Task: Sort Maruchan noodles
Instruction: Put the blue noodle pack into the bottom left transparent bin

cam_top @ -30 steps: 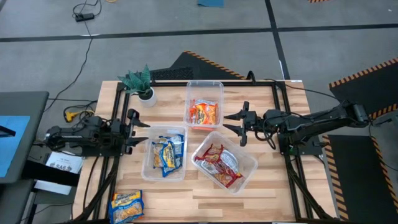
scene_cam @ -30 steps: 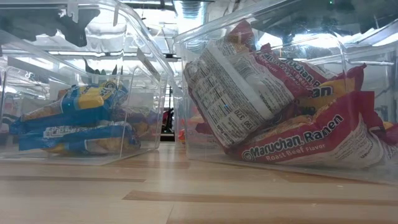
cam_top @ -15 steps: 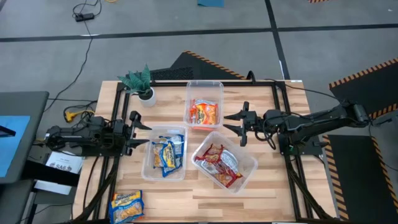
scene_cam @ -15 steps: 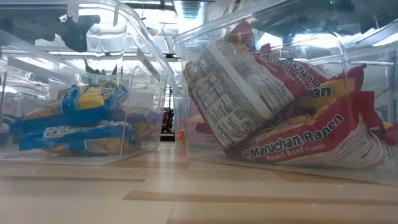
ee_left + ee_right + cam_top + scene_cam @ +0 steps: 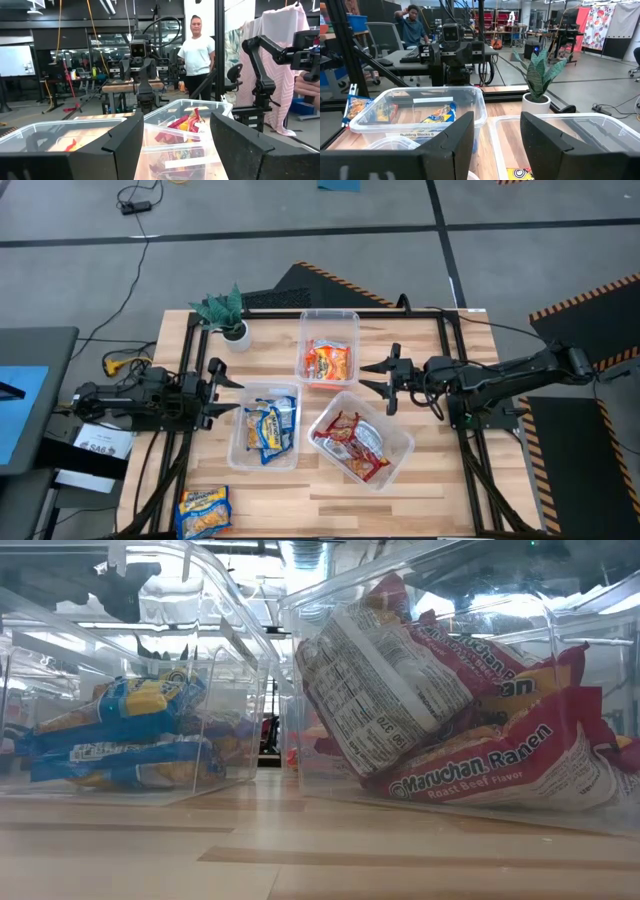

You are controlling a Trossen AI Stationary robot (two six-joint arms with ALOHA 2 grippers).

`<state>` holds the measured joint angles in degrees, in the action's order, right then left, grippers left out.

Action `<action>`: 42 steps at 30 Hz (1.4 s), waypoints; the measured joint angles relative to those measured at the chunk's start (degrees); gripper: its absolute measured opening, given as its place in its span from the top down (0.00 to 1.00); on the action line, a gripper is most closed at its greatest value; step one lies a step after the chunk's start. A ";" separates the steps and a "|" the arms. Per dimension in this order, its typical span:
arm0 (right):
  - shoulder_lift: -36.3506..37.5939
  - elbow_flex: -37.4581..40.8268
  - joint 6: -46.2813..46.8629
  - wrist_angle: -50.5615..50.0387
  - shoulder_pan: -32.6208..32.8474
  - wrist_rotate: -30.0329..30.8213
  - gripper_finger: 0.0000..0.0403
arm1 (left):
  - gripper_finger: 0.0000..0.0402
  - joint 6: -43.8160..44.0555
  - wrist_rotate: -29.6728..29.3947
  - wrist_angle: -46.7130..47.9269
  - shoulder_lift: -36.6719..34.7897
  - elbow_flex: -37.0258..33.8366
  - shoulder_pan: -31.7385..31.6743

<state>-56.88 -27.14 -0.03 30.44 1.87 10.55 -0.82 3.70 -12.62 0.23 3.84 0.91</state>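
Blue-white Maruchan packets (image 5: 266, 427) in the clear bin (image 5: 238, 457) at centre-left of the high view; maroon Roast Beef packets (image 5: 349, 443) in the tilted bin (image 5: 399, 444) at centre-right; orange packets (image 5: 328, 362) in the upper-centre bin (image 5: 329, 319). One loose yellow-blue packet (image 5: 203, 511) at the lower-left table edge, well apart from the bins. Left gripper (image 5: 224, 388), fingers spread, just left of the blue bin. Right gripper (image 5: 372, 378), fingers likewise spread, right of the orange bin. Potted plant (image 5: 228, 314) at the upper-left corner of the wooden table (image 5: 440, 480).
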 joint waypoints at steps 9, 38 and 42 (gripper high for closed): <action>0.00 0.00 0.02 -0.02 0.00 0.00 0.55 | 0.45 -0.02 0.00 0.32 0.00 0.00 0.00; 2.30 0.09 1.38 -1.25 -0.02 0.00 0.55 | 0.45 1.30 -1.38 1.82 0.00 0.02 0.00; 6.35 0.28 1.88 -6.21 0.23 0.00 0.55 | 0.45 1.53 -1.36 1.83 0.00 0.02 0.00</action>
<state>-50.53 -26.86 1.85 24.22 2.10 10.55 0.71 2.35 -10.79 0.23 3.86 0.91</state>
